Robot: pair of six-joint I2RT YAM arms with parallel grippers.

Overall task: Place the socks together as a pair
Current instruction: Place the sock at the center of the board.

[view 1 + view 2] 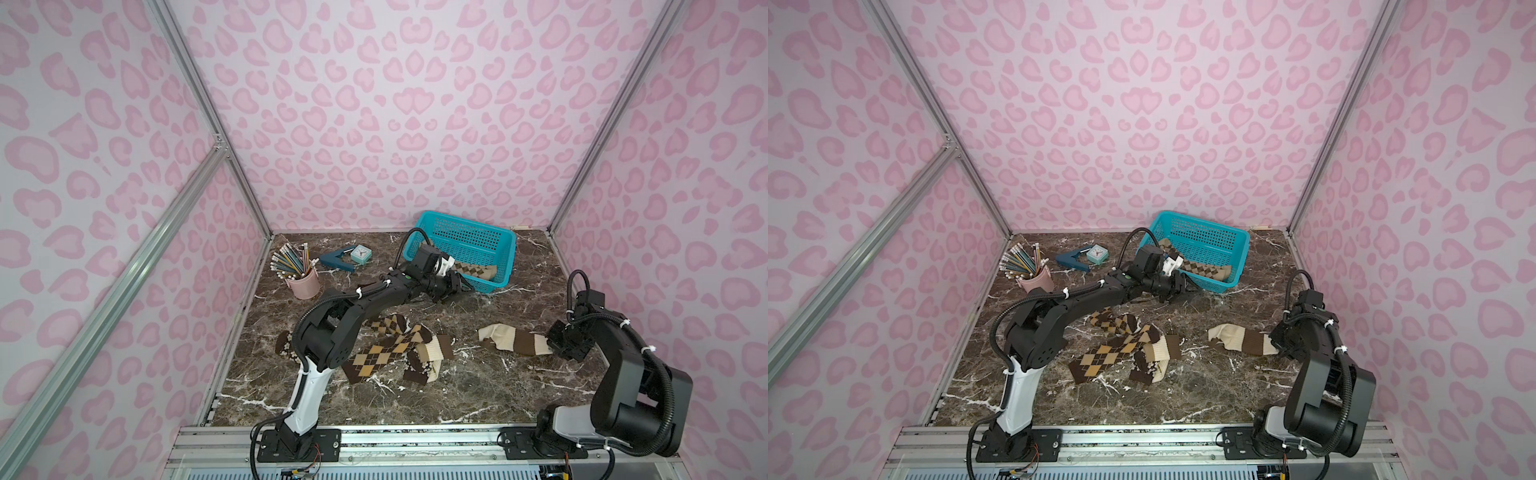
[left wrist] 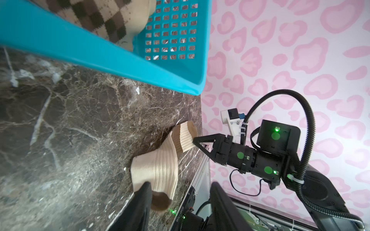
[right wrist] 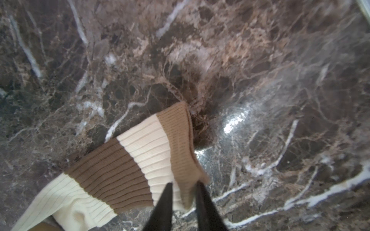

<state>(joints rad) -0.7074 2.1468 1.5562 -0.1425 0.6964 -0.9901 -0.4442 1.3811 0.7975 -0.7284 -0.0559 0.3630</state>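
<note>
Right gripper [image 3: 184,186] sits at the striped sock's [image 1: 513,338] tan cuff, fingers narrowly apart with a fold between them. Pinched or just freed, I cannot tell. That sock lies flat on the table [image 1: 519,395] in front of the basket [image 1: 512,249], its long axis running from the gripper toward the heap [image 1: 399,349], where a matching cream cuff [image 1: 435,348] shows among an argyle sock [image 1: 365,365] and a flowered sock [image 1: 417,372]. The right arm is clearly nearer. Left gripper [image 1: 452,286] hangs wide and empty at the basket's front wall, a different argyle sock [image 1: 478,270] inside. Its arm bridges the heap, so it could get in the way.
</note>
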